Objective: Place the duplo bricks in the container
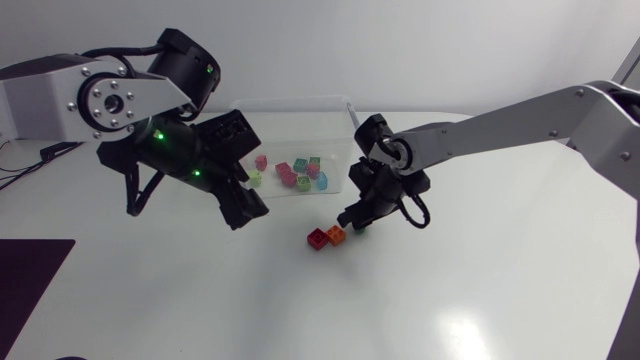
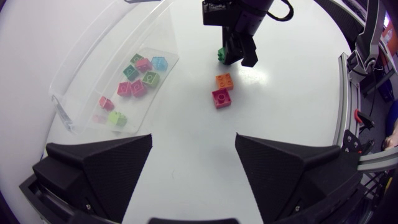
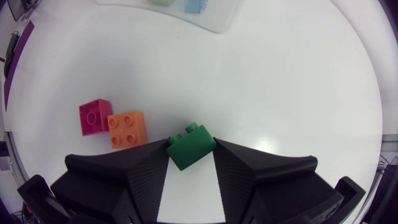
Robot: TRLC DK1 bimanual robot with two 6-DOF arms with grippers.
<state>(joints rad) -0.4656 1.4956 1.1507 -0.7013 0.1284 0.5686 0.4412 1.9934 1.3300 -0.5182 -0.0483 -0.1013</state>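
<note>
**Operator:** What is the right gripper (image 3: 191, 155) doing?

**Spotter:** Your right gripper is closed narrow on a green brick (image 3: 191, 148). One finger presses each side, and the studs point away from the wrist. I cannot tell whether the brick rests on the table (image 1: 450, 290) or hangs just above it.

**Operator:** What lies close to it?

**Spotter:** An orange brick (image 3: 127, 129) sits just beside one of your fingers, studs up. A red brick (image 3: 93, 116) is on the orange brick's other side, touching it or nearly so. Both lie flat on the table.

**Operator:** And the left gripper (image 2: 193, 142)?

**Spotter:** Your left gripper hangs above bare table with its fingers spread wide. The red and orange bricks lie ahead of it, well apart from its fingertips. Your right gripper is just past them.

**Operator:** Where is the container (image 1: 300, 103)?

**Spotter:** The clear container stands beyond both grippers, toward the table's far edge and between your two arms. Loose bricks (image 2: 138, 87) in pink, green and lime, plus one light blue, lie scattered on its floor. Your right gripper is near the container's right front corner, apart from its wall. On the near side of the red and orange bricks, open white table runs out to the front edge.
</note>
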